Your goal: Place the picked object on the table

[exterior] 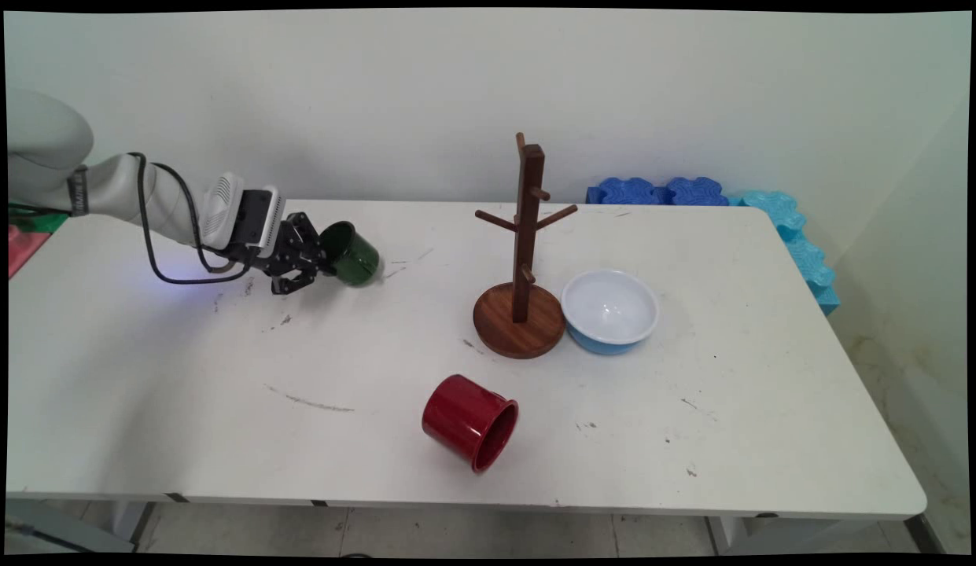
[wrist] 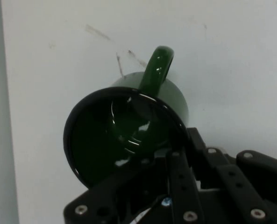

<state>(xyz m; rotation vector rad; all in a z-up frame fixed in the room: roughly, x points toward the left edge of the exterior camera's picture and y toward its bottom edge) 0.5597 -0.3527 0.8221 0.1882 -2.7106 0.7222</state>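
Green mug [exterior: 354,253] is the item at the gripper [exterior: 318,255], but the account starts at the table's near edge. Landmark for all positions: the wooden mug tree [exterior: 524,259], which stands upright on a round base right of the table's [exterior: 181,409] middle.

Nearest the camera, a red mug [exterior: 469,421] lies on its side, in front of the mug tree and slightly to its left, well apart from it. Its open mouth faces the near right.

Farther back, a bowl [exterior: 610,310], white inside and blue outside, sits upright just right of the mug tree's base, touching or almost touching it.

Level with the mug tree's base or slightly behind it, and well to its left, the green mug is tipped over with its open mouth toward the gripper. The gripper reaches in from the left, low over the table. In the hand view, one finger [wrist: 178,175] goes inside the mug's [wrist: 129,130] mouth at the rim, and the black linkage [wrist: 208,191] crowds the rim from below; the mug's handle points away from the camera. The jaws are closed on the mug's wall at the rim.

Farthest back, blue foam blocks [exterior: 661,191] lie behind and right of the mug tree, beyond the table's far edge, continuing along its right side.
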